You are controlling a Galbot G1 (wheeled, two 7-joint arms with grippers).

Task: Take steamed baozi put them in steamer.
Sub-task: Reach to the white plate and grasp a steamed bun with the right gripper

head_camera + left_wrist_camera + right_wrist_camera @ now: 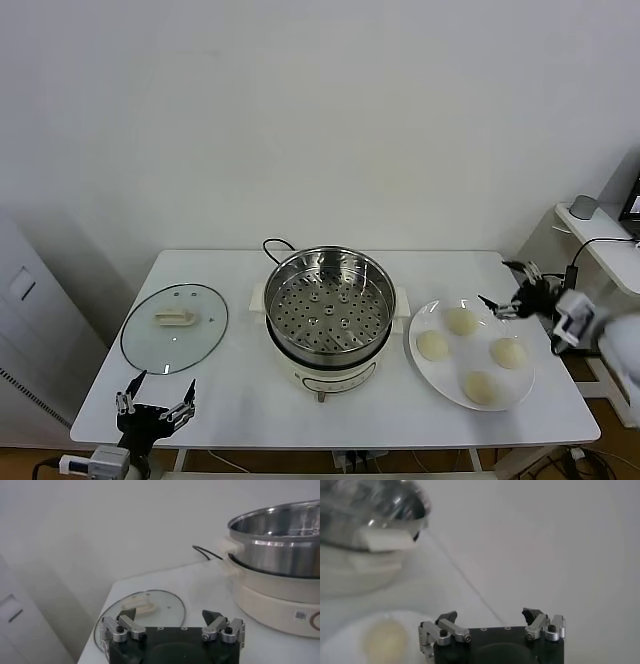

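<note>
Several cream-white steamed baozi (461, 321) lie on a large white plate (447, 385) at the table's right. The steel steamer (330, 300) with its perforated bottom stands empty on the white pot base at the table's middle. My right gripper (503, 287) hovers open just past the plate's far right rim, holding nothing. In the right wrist view it (490, 614) is open above the table, with one baozi (385, 639) and the steamer (375, 505) beyond. My left gripper (160, 390) hangs open above the table's front left corner, empty in the left wrist view (169, 615).
A round glass lid (175, 325) with a beige handle lies left of the steamer, just beyond the left gripper (145, 610). A black cord (275, 245) loops behind the pot. A white side shelf (590, 215) stands to the right, a grey cabinet (30, 320) to the left.
</note>
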